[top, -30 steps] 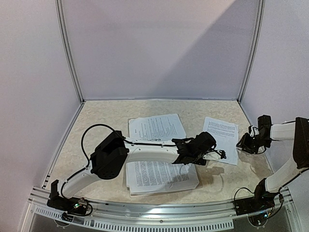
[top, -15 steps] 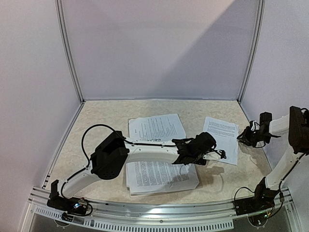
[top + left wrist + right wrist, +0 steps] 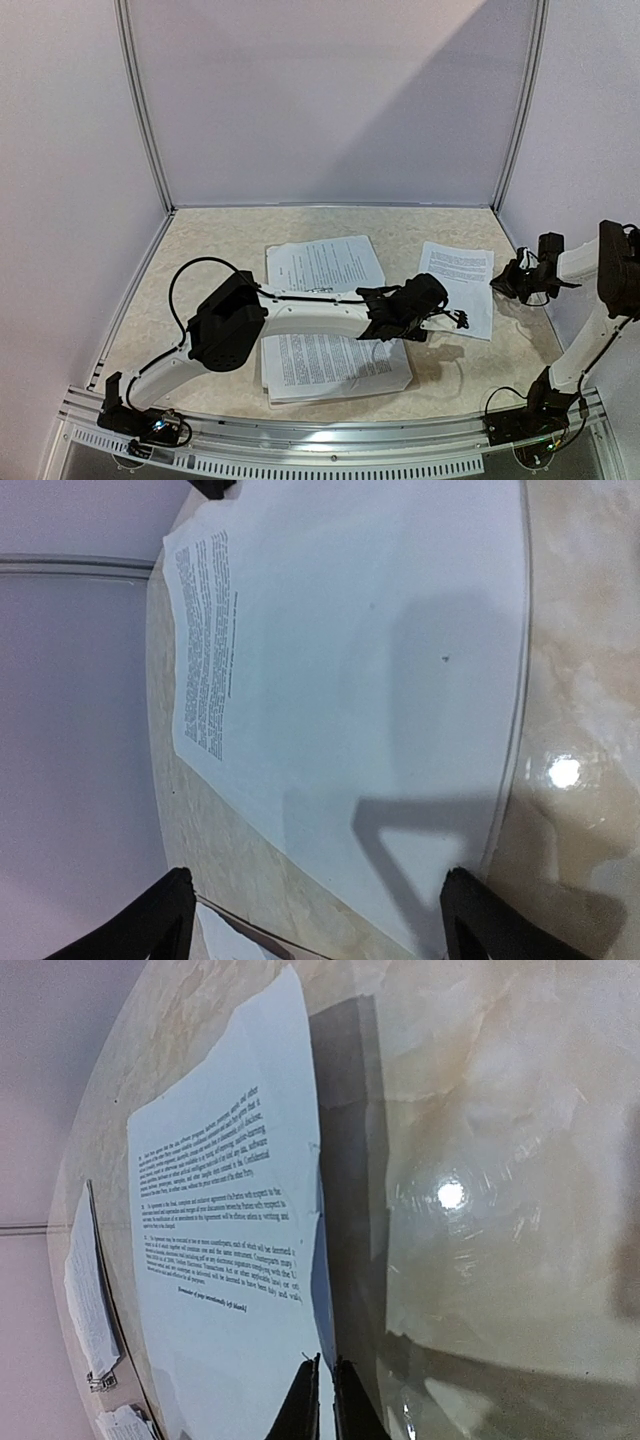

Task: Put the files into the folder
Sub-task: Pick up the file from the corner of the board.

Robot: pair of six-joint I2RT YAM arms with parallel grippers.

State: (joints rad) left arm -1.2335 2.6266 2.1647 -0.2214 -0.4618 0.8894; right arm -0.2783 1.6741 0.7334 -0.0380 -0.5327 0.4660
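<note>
While files (image 3: 325, 265) lie across the table (image 3: 210, 260), the right pincer (image 3: 323, 1368) stands closed.

left arm (image 3: 300, 315): elbow bent, forearm stretched low and level toward the right | left gripper (image 3: 452, 320): fingers (image 3: 160, 925) spread wide apart | right arm (image 3: 600, 330): upper link upright at the right edge, wrist pointing left | right gripper (image 3: 503, 285): angled downward, fingertips almost together, only a thin slit between
</note>
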